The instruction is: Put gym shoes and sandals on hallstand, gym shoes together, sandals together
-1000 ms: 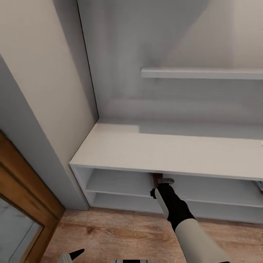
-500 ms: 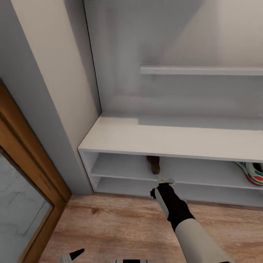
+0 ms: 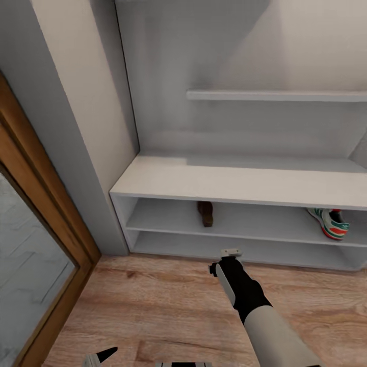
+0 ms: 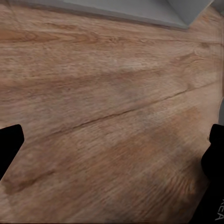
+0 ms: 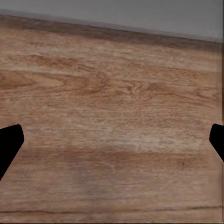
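The pale grey hallstand stands ahead against the wall. One dark brown sandal lies on its upper shelf bay, left of centre. A cream gym shoe with green stripes and a red-orange heel sits on the same shelf at the far right. My right arm reaches over the wood-plank floor in front of the rack. The right gripper is open over bare planks, holding nothing. The left gripper is open too, low over the floor, with a black fingertip at the head view's lower edge.
A wood-framed door with a glass panel stands at the left, beside a grey wall corner. A floating shelf juts from the rack's back panel. The rack's lower bay holds nothing that I can see.
The whole view has shifted as the camera pulled back: more of the rack's shelves show, and the sandal and gym shoe now show more fully. My right arm keeps its pose.
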